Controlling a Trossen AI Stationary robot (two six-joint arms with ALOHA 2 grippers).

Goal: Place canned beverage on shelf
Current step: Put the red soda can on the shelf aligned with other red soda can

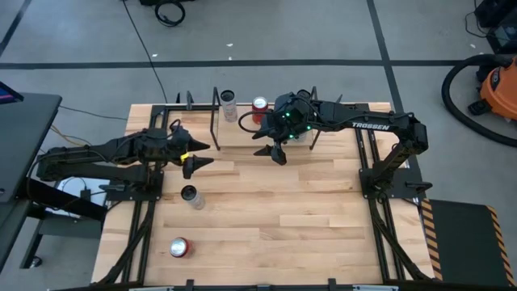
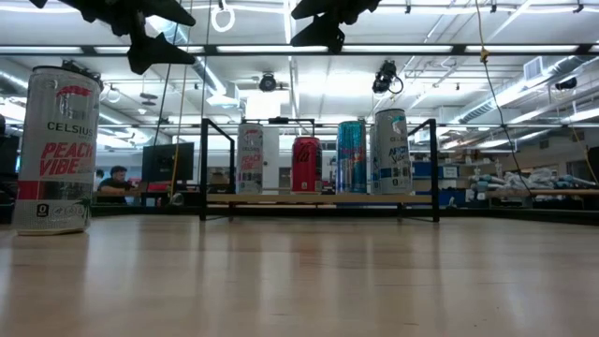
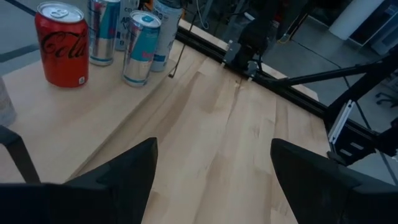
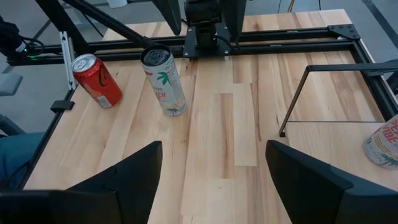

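Note:
The shelf (image 2: 318, 198), a light-wood board in a black rod frame, stands at the table's far side (image 1: 216, 121). On it stand a white can (image 2: 250, 159), a red can (image 2: 306, 164), a blue can (image 2: 351, 156) and a white-and-blue can (image 2: 391, 152). A tall Celsius can (image 1: 191, 196) (image 2: 58, 150) stands upright on the table. A red can (image 1: 179, 247) stands nearer the front edge. My left gripper (image 1: 198, 155) is open and empty, above the table left of the shelf. My right gripper (image 1: 272, 150) is open and empty over the shelf's front edge.
The arms' black base frames run along the table's left edge (image 1: 133, 194) and right edge (image 1: 380, 182). The shelf's upright posts (image 4: 292, 102) stand near my right gripper. Bare wood lies between the shelf and the front edge (image 1: 283, 218).

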